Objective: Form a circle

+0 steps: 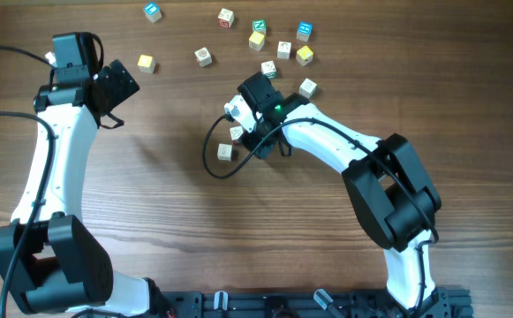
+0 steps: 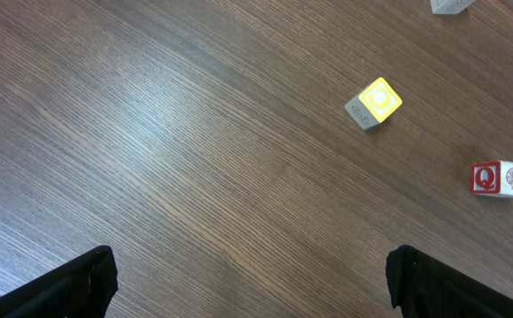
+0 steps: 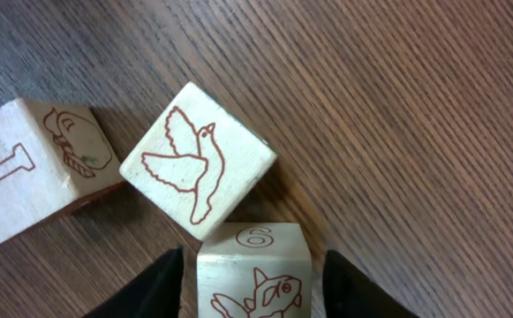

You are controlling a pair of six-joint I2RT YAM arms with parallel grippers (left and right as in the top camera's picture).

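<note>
Wooden fish cube (image 3: 254, 256) sits lower centre, untouched between parted fingers of the right gripper (image 3: 254, 269). The left gripper (image 2: 249, 269) gapes empty.

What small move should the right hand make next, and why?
Probably lift the right hand straight up. Its fingers stand a little apart from the 6 cube between them, which appears to touch the bird cube beside the 1 cube, so it seems placed.

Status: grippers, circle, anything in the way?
Left gripper open, over table. Right gripper open astride the 6 cube. Circle only begun: three cubes clustered. Nothing blocking.
</note>
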